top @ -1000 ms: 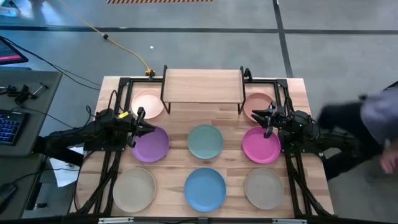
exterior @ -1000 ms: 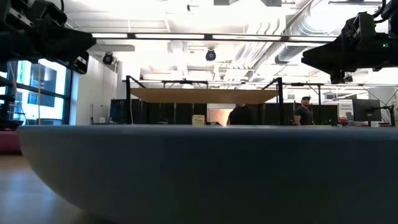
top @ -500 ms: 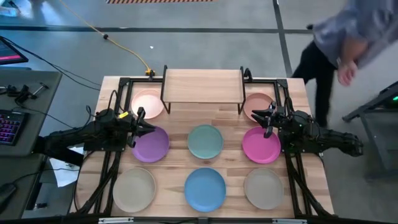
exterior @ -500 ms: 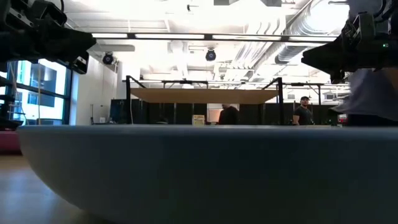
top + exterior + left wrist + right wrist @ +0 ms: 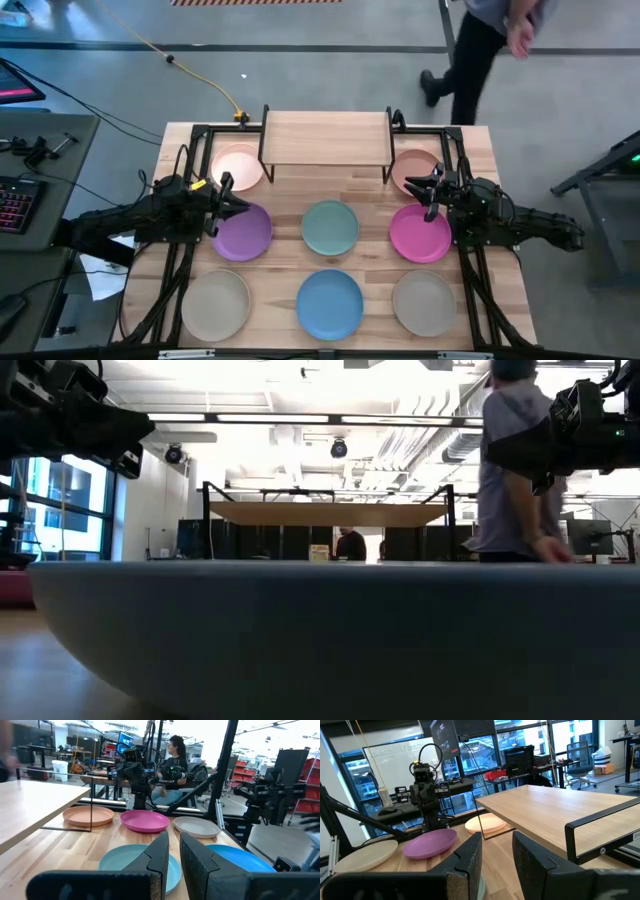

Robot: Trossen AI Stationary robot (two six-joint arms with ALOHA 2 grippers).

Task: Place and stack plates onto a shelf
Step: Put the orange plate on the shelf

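Person (image 5: 480,40) walking past the table's far right corner is the only change; earlier they stood beside the right arm. Both arms stay put. Left gripper (image 5: 226,203) hovers over the purple plate (image 5: 245,233), right gripper (image 5: 432,190) over the magenta plate (image 5: 420,235), each with a narrow empty gap between its fingers. Shelf (image 5: 325,137) holds no plates.

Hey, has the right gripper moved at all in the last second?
No. In the high view the right gripper hangs at the same spot over the magenta plate's far rim, beside the shelf.
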